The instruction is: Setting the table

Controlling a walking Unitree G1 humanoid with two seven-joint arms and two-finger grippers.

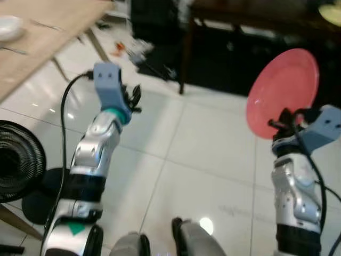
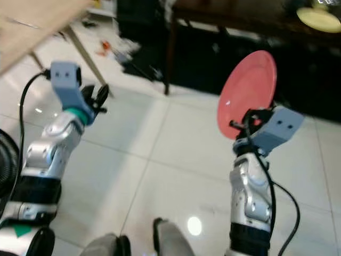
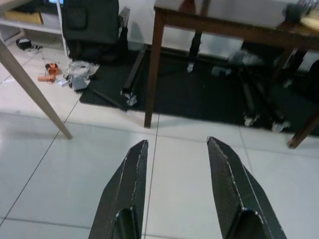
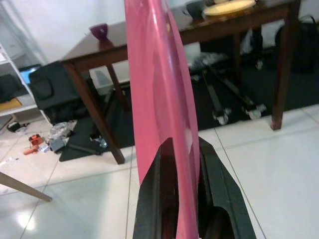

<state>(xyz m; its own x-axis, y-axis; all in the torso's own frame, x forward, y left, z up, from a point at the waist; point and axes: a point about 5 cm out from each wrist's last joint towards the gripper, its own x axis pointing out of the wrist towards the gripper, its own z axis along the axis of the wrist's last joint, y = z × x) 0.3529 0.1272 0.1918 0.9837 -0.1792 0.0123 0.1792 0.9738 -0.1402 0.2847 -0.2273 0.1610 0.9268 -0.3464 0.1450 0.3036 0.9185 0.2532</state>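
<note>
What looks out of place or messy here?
Small clutter lies scattered on the floor by the black mat, including something orange. The pink plate stands on edge, pinched at its rim by the right gripper, not flat.

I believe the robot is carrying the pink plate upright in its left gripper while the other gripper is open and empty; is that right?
Not quite: the pink plate is held upright in the right gripper, as the right wrist view shows, its fingers clamped on the rim. The left gripper is the one that is open and empty.
</note>
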